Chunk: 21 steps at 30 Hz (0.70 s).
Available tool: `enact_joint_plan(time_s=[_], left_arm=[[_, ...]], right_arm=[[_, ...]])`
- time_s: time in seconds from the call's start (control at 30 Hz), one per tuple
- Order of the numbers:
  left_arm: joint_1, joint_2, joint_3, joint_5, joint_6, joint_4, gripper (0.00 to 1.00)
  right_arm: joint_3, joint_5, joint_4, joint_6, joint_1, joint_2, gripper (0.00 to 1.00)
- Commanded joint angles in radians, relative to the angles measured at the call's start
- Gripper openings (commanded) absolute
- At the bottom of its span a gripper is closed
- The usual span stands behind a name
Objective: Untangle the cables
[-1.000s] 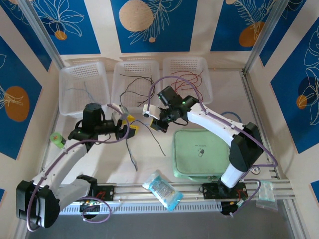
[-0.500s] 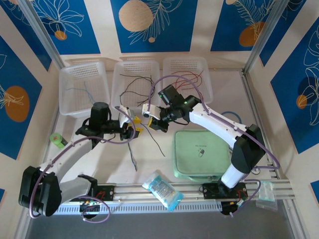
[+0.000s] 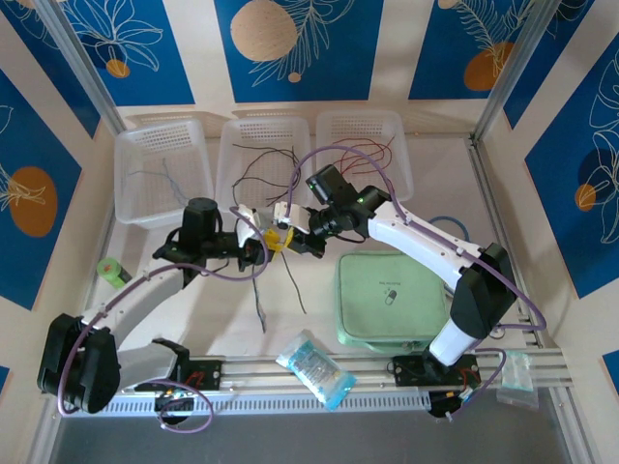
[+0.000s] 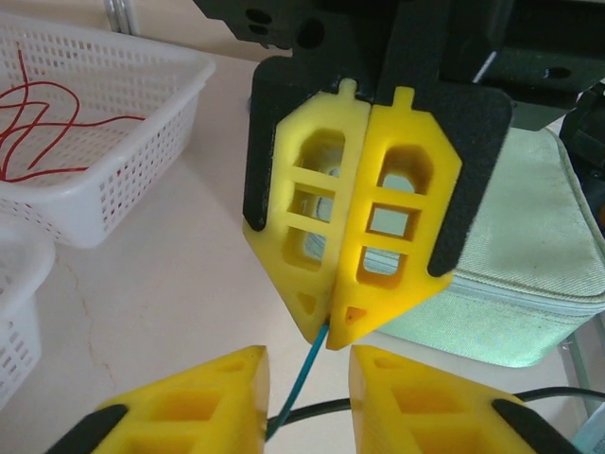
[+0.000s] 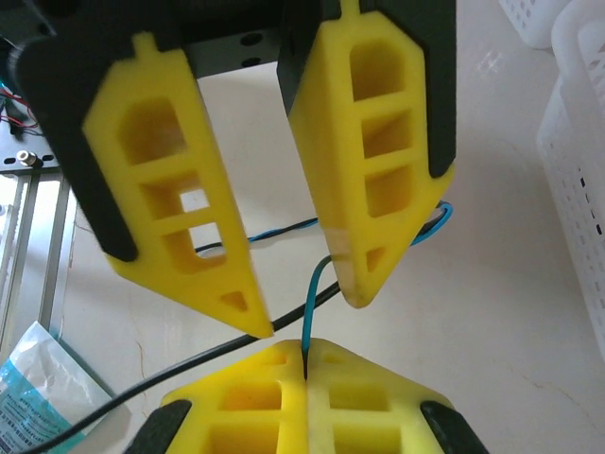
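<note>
1. Position: the left gripper (image 4: 307, 355) and right gripper (image 5: 304, 347) meet tip to tip over the middle of the table (image 3: 193, 300), in front of the middle basket (image 3: 266, 130).
2. Right gripper: jaws fully together, pinching the blue cable (image 5: 308, 303) at the very tips.
3. Left gripper: jaws a narrow gap apart. The blue cable runs up through the gap and the black cable (image 5: 189, 364) crosses close by. No pinch is visible.
4. Other cables: two loose lengths trail from the grippers onto the table towards the near edge. Red ones lie in the right basket (image 3: 358, 126), dark ones in the middle basket, and blue-grey ones in the left basket (image 3: 160, 135).
5. Handling, judged: very thin, almost weightless and limp. Each cable holds its curl and will snag on its neighbour. The smooth sheath is likely to slip through hard plastic fingers unless it sits at the fingertips.
6. Where to hold, judged: take the blue cable just beside the right gripper's pinch, clear of the black one. Then draw the two grips apart slowly so that the crossing slides out and does not tighten.
7. Risk: closing on both cables at once.
</note>
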Motion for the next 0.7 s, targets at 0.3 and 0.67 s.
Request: enact_joint_plan(time_s=[0.3,0.67], left_arm=[[-0.012,-0.011,0.048,-0.077,-0.047,0.021,0.00],[-0.012,-0.012,0.096,-0.177,-0.213,0.049,0.00]], right_arm=[[-0.016,0.015,0.045,0.039,-0.013,-0.077,0.25],[-0.226,-0.099,0.247,0.334,-0.132,-0.268,0.54]])
